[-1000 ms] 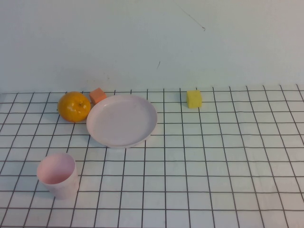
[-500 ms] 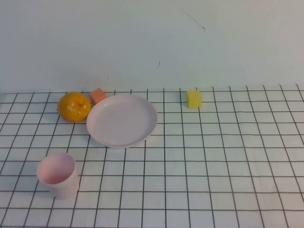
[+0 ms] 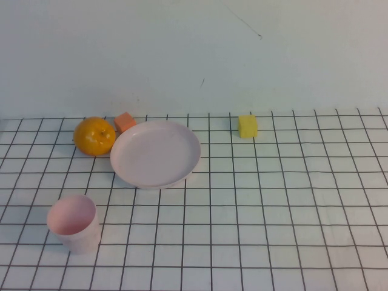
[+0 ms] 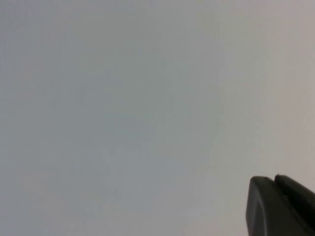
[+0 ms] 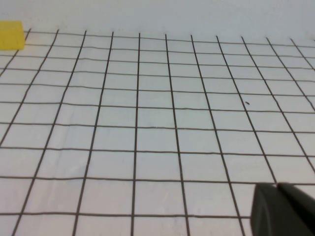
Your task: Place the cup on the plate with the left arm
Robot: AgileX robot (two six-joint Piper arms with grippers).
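Nearest on the grid-lined white counter [image 3: 291, 200], at its left, the small pale pink plastic cup [image 3: 74, 222] is seen upright. Farther back lies the round pale pink plate [image 3: 156, 153], an orange fruit [image 3: 94, 136] beside it. Only a dark corner of the left claw [image 4: 280, 206] and right claw [image 5: 283, 209] is shown; both are shut.

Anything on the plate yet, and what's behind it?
The plate is bare. The orange sits at its left and a small orange block behind it, partly hidden by the rim. The cup stands apart; neither gripper shows here.

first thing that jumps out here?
The orange at the far left, bright against the grid cloth, beside the big pink plate. The pink cup stands alone, near left. Neither arm shows in the high view; left gripper and right gripper only edge their wrist views.
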